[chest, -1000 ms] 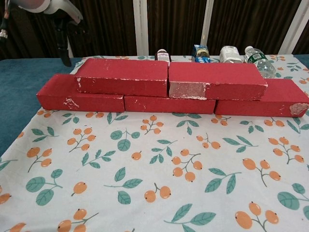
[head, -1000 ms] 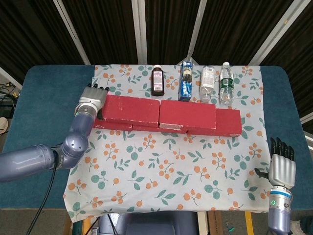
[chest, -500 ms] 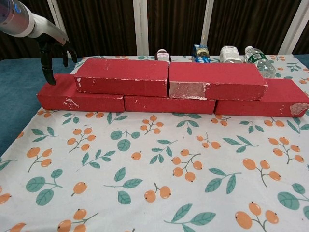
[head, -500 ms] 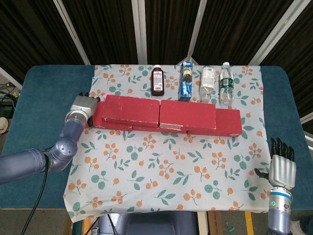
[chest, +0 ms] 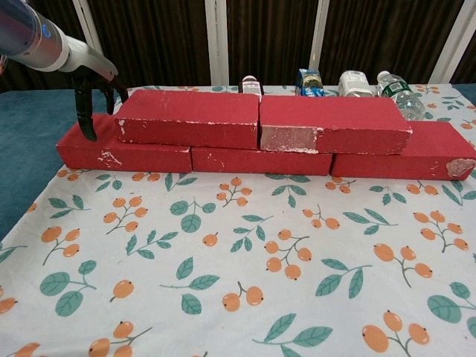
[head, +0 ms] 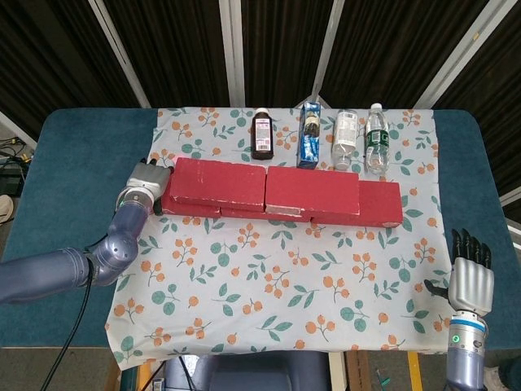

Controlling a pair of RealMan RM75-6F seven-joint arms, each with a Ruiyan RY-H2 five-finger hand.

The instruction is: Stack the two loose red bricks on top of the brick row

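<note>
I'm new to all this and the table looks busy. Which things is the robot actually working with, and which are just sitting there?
Part of the job:
two upper red bricks, stacked on the row
bottom row of red bricks
left hand, at the row's left end

Just lying about:
dark brown medicine bottle
blue carton
two clear plastic bottles
floral tablecloth

Two red bricks stacked on the brick row

The left upper brick (chest: 190, 117) and right upper brick (chest: 333, 123) sit end to end on the bottom row (chest: 256, 159); the left hand (chest: 93, 82) hangs fingers-down at the left end.
</note>
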